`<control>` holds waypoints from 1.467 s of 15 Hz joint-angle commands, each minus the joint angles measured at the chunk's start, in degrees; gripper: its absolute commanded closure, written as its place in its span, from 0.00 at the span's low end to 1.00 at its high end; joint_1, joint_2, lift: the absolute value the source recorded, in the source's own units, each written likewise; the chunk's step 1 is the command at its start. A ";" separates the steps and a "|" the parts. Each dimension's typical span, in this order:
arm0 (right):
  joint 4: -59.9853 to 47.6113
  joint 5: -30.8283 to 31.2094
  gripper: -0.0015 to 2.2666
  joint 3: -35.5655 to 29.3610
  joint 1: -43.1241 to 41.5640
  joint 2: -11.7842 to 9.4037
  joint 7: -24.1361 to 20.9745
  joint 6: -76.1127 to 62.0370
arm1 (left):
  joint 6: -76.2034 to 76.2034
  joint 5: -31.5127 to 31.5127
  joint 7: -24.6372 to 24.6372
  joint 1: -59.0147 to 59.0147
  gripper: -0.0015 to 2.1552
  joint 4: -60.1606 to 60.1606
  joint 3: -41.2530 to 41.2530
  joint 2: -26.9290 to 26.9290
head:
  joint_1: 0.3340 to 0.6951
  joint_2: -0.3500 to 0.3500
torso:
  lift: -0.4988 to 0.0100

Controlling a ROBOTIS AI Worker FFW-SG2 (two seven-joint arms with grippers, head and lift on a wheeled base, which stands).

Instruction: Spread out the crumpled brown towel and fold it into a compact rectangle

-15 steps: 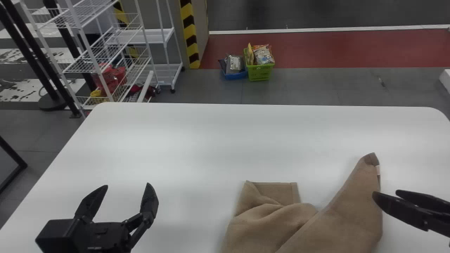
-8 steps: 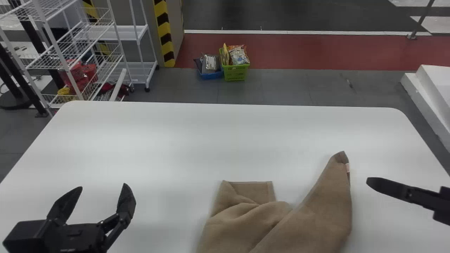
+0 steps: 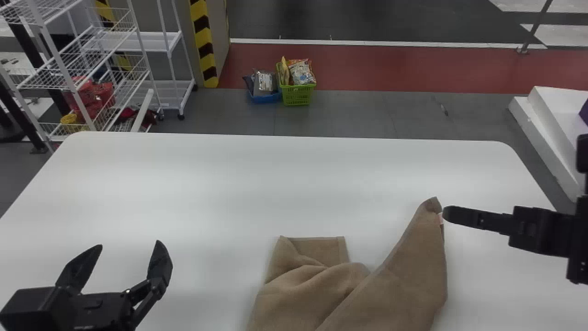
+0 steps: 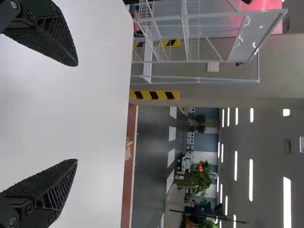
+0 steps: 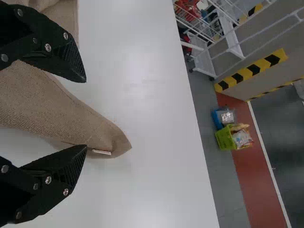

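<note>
in the head view, the bench (image 3: 239, 184) is seen to bear the crumpled brown towel (image 3: 404, 276), low and right of centre. the left pincer (image 3: 128, 246) is held open, well apart; the right pincer (image 5: 85, 113) is open too, its fingers parted near the narrow end. that pointed corner (image 5: 118, 142) should be pinched deep enough not to slip, lifted slightly, then drawn outward until the folds are loosened.

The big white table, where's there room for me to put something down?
The white table has bare patches between its far edge and the crumpled brown towel, and between the towel and the black left gripper. It's crowded by the towel's far tip, where the black right gripper is close.
</note>
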 commanded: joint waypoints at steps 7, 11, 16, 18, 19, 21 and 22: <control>9.77 10.51 0.18 9.72 -7.62 -1.93 5.04 0.12 | 0.18 0.80 -0.76 0.25 0.04 0.01 0.44 -0.24 | 1.00 0.57 | 0.73; 9.94 13.93 0.18 11.12 -4.98 -3.77 8.82 0.12 | 0.00 1.77 -0.93 0.34 0.04 0.10 1.32 -0.24 | 1.00 0.58 | 0.73; 12.05 13.67 0.18 11.30 -2.87 -4.48 8.82 0.12 | 0.18 2.12 -1.19 -0.28 0.04 0.81 1.05 -0.24 | 1.00 0.56 | 0.73; 12.84 13.41 0.18 11.47 -3.13 -4.04 8.73 0.12 | 0.00 2.12 -1.19 -0.45 0.04 0.98 1.05 -0.24 | 1.00 0.56 | 0.73; 13.55 13.41 0.18 12.00 -3.57 -4.04 8.55 0.12 | 0.00 2.12 -1.19 -0.54 0.04 1.16 1.14 -0.24 | 1.00 0.56 | 0.73; 15.57 13.49 0.18 12.71 -4.98 -3.77 8.20 0.12 | 0.18 2.21 -1.19 -0.72 0.04 1.68 1.32 -0.24 | 1.00 0.57 | 0.73; 16.45 13.49 0.21 13.06 -5.68 -3.51 8.11 0.12 | 0.00 2.21 -1.19 -0.81 0.04 1.86 1.40 -0.24 | 1.00 0.58 | 0.73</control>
